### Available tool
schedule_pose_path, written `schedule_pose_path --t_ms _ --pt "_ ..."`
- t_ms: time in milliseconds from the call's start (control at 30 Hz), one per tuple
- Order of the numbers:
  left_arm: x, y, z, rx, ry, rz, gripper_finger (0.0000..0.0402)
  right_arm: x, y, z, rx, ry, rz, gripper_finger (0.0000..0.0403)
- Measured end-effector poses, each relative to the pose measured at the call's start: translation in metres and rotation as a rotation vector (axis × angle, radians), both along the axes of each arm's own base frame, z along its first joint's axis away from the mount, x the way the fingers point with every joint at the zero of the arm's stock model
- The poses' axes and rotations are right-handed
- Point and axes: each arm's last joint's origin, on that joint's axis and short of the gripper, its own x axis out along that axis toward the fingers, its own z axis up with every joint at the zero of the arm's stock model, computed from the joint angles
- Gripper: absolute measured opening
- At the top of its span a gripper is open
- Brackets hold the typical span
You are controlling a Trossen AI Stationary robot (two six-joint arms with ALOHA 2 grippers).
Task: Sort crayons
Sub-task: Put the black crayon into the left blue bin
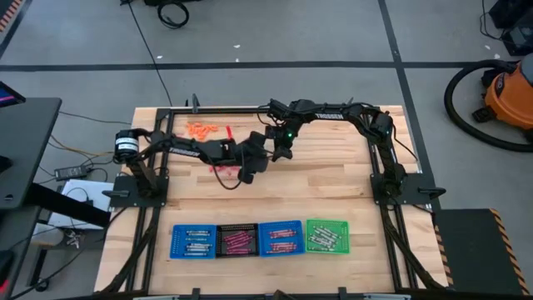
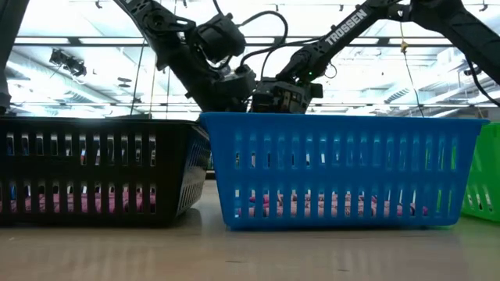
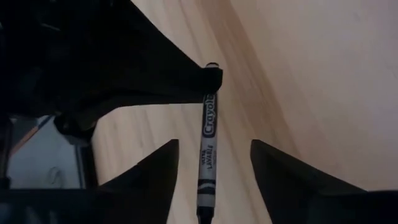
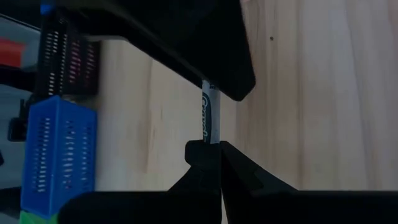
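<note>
right pincer (image 4: 211,152) clenched on grey crayon (image 3: 208,146), between parted left pincer (image 3: 214,165) fingers

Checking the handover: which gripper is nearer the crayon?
Right. The right gripper is shut on the crayon at one end; the left gripper straddles it, fingers apart, not touching.
</note>
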Motion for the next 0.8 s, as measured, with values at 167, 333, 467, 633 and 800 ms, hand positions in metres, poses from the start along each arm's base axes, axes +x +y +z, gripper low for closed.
schedule_pose_path --t_ms 167,333,467,633,800 --pt "0.001 -0.006 0.001 0.054 0.009 0.031 0.0155 0.001 0.0 0.0 0.018 -0.001 -0.011 0.0005" --pt "-0.001 -0.009 -0.001 0.072 0.038 0.024 0.0095 0.002 0.003 0.001 0.059 -0.022 0.007 0.0005" --pt "0.0 -0.011 -0.001 0.08 0.046 0.008 0.0048 0.003 0.006 0.001 0.052 -0.015 0.011 0.0019" --pt "-0.001 -0.012 -0.001 0.079 0.048 0.008 0.0019 0.004 0.009 0.001 0.045 -0.017 0.022 0.005" --pt "-0.001 -0.012 -0.002 0.053 0.038 0.033 0.0019 0.0 0.006 0.001 0.017 0.025 0.003 0.0078"
